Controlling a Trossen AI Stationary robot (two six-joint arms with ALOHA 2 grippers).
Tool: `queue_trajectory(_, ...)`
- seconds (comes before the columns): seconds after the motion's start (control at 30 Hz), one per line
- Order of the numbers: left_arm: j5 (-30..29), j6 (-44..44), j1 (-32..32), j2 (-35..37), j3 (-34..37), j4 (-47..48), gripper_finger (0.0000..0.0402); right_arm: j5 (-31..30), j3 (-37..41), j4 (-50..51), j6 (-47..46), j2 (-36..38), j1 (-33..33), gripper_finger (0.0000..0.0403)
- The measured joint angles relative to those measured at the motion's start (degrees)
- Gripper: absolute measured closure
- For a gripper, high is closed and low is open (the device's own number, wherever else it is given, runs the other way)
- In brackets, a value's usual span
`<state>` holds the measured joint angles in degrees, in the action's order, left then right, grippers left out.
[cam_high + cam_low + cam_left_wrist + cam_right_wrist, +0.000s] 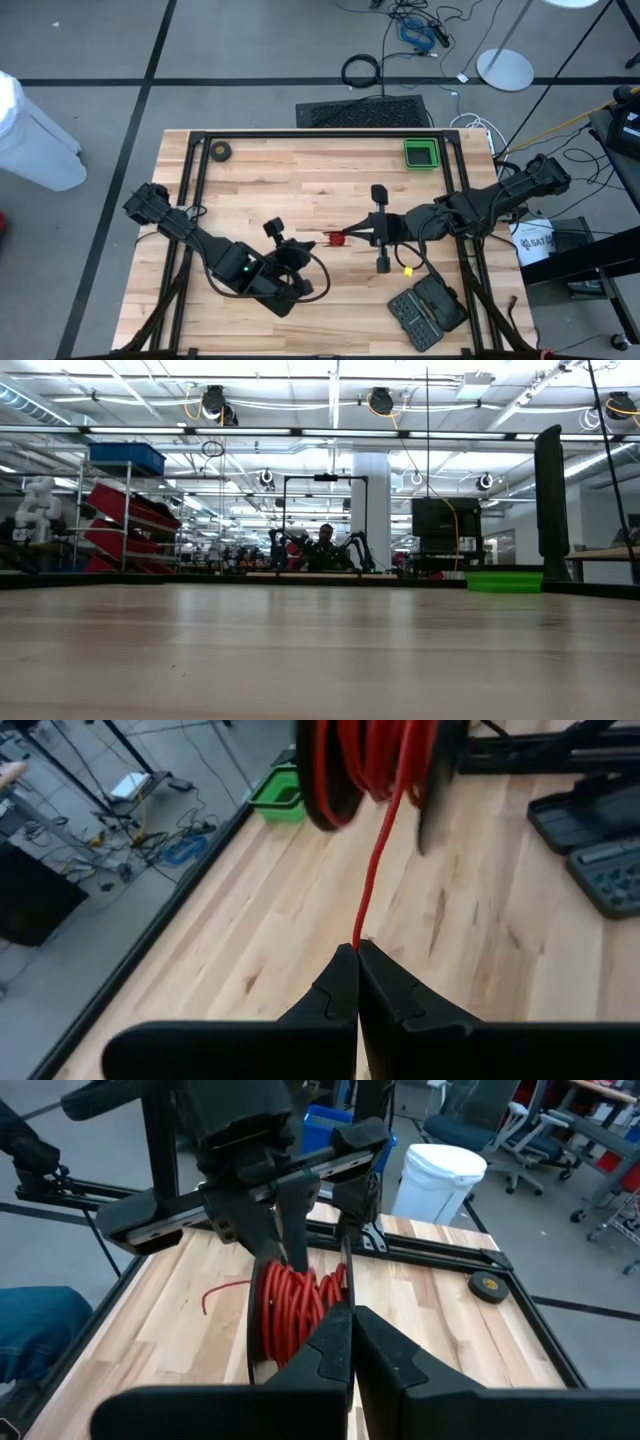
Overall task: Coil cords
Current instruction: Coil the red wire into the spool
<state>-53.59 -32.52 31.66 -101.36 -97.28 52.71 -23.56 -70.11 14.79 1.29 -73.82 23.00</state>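
Thin red cord [372,890] taut from left tool [357,948], pinched there; coils on reel [292,1315] pinched by right tool [350,1312].

Green bin [421,153], black roll [221,152], open tool case [427,311].

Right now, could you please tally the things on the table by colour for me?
Red: 1, the red cord wound on its reel
Green: 1, the green bin
Black: 2, the small black roll and the open tool case
Total: 4

Reel [380,765] top cut off by the edge; red cord [336,238] tiny from above.
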Motion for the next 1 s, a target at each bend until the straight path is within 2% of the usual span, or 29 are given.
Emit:
queue_trajectory(0.27,5.9,-0.1,0.0,0.0,1.0,-0.1,0.0398,0.0,0.0,0.1,-0.2,0.0,0.0,0.0403)
queue_trajectory(0.37,6.7,-0.1,0.0,0.0,1.0,-0.1,0.0382,0.0,0.0,0.1,-0.2,0.0,0.0,0.0403)
queue_trajectory(0.67,5.4,-0.1,0.1,0.0,1.0,0.1,0.0304,0.0,0.0,0.0,-1.1,0.0,0.0,0.0403)
queue_trajectory(1.0,5.1,-0.1,0.5,0.0,1.0,-1.3,0.0296,-0.1,0.0,0.0,-1.1,0.0,0.0,0.0403)
